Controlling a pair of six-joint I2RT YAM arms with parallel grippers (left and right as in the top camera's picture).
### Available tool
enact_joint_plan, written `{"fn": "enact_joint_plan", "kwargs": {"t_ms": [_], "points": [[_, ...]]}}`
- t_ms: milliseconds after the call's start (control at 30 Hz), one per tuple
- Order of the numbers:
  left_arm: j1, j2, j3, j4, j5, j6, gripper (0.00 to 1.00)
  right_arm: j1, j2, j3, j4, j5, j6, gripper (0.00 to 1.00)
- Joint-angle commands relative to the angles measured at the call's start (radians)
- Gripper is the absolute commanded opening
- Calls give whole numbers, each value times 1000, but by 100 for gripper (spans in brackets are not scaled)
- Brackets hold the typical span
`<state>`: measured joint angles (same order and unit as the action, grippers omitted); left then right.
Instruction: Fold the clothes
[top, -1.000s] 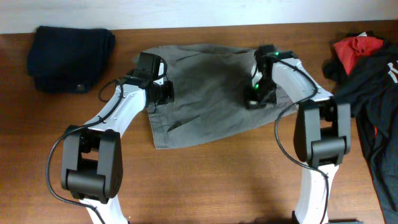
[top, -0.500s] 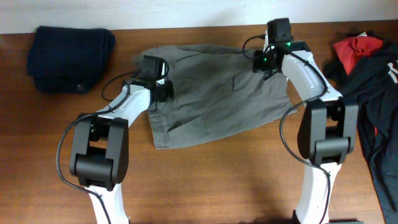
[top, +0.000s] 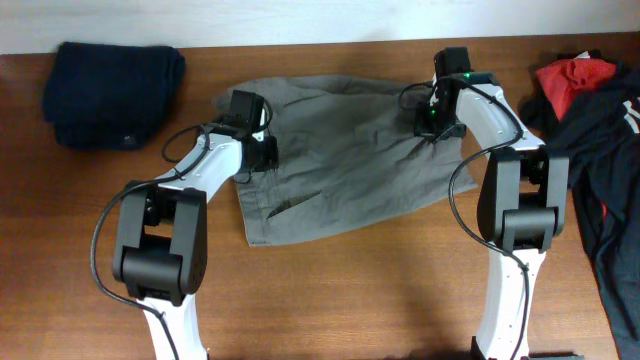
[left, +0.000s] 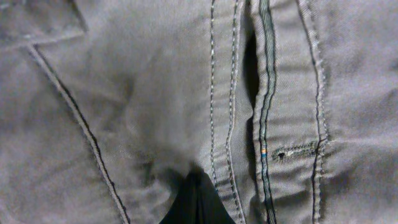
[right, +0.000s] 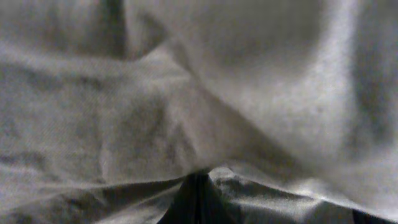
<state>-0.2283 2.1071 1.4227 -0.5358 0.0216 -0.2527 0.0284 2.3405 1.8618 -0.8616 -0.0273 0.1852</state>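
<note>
A grey pair of shorts (top: 340, 160) lies spread flat across the middle of the wooden table. My left gripper (top: 262, 150) is at its left edge. In the left wrist view its dark fingers (left: 196, 200) are shut, pinching the grey cloth (left: 155, 106) beside a stitched seam. My right gripper (top: 432, 120) is at the shorts' upper right part. In the right wrist view its fingers (right: 198, 198) are shut, with grey cloth (right: 205, 93) gathered into a ridge at their tips.
A folded dark navy garment (top: 110, 80) lies at the back left. A heap of black and red clothes (top: 595, 110) lies along the right edge. Bare wooden table (top: 350, 290) shows in front of the shorts.
My right gripper moved from the shorts' right middle up to the back right edge, then slightly down, and the cloth's right edge stayed about where it was. My left gripper barely moved.
</note>
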Motion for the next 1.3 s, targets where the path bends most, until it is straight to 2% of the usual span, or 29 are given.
{"fn": "enact_joint_plan", "kwargs": {"t_ms": [0, 167, 367, 467, 600, 633, 700, 733, 767, 833, 933, 1000, 1067, 1267], "points": [[2, 19, -27, -97, -6, 11, 1, -1, 58, -26, -107, -6, 53, 4], [2, 19, -27, -291, 18, -49, 1, 25, 55, -26, -287, -6, 120, 4], [2, -14, -27, -418, 24, -71, 1, 136, -14, -26, -431, 93, 299, 4], [-1, -107, -27, -417, -13, -99, 1, 185, -90, -26, -432, 128, 303, 4], [-19, -325, -27, -312, -146, -98, 2, 169, -220, 17, -400, 177, 282, 6], [-14, -345, -27, -297, -146, -99, 14, 153, -234, 36, -396, 178, 258, 13], [-4, -358, -27, -287, -145, -99, 43, 112, -248, 69, -400, 178, 200, 57], [2, -357, -27, -296, -142, -99, 61, 85, -249, 84, -404, 178, 155, 97], [5, -356, -27, -312, -142, -107, 77, 62, -249, 92, -410, 178, 121, 99], [17, -355, -27, -346, -142, -129, 99, 3, -248, 91, -421, 177, 55, 99], [39, -355, -28, -370, -142, -164, 99, -100, -240, 68, -433, 92, -106, 99], [56, -355, -29, -374, -124, -170, 99, -179, -227, 19, -424, -48, -282, 99], [66, -355, -30, -373, -119, -169, 99, -221, -213, -22, -400, -152, -367, 99], [67, -355, -31, -375, -119, -169, 99, -264, -178, -157, -272, -315, -472, 99]]}}
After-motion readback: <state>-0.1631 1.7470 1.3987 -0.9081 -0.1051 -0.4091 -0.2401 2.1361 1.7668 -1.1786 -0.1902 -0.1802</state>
